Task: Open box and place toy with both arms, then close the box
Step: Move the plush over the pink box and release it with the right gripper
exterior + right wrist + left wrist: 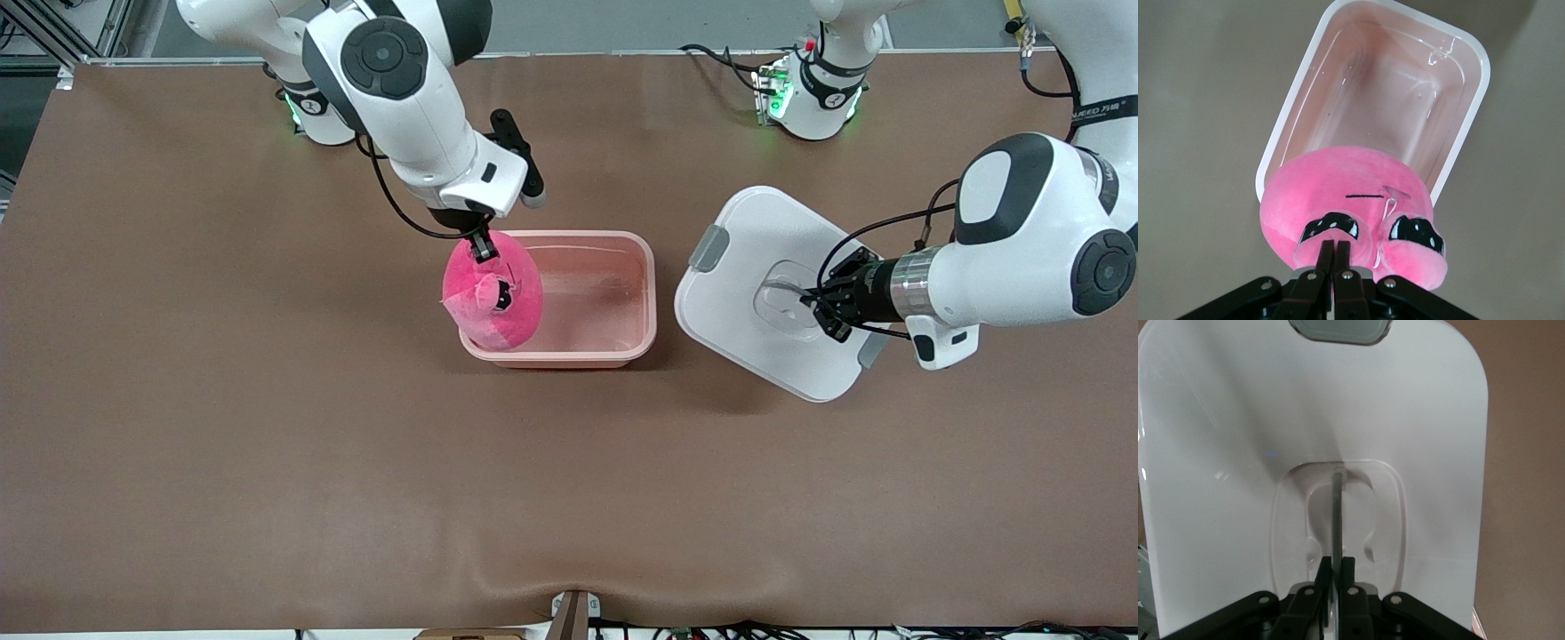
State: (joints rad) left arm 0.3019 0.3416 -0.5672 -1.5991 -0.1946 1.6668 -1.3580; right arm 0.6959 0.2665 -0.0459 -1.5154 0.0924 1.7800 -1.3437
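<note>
- While the box (594, 302) stands open on the brown bench (267, 444), the toy (494, 292) is held over the box's end toward the right arm, gripped by the clenched fingers of the right gripper (483, 249).
- The lid (756, 276) is held tilted beside the box, its clear handle (1337, 513) pinched by the left gripper (816, 311).

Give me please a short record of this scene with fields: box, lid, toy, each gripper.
box: translucent pink plastic tub, open, nothing lying inside
lid: white plastic lid, off, held beside the tub toward the left arm's end
toy: bright pink plush animal, held over the tub's end
left gripper: shut on the lid's handle
right gripper: shut on the toy
</note>
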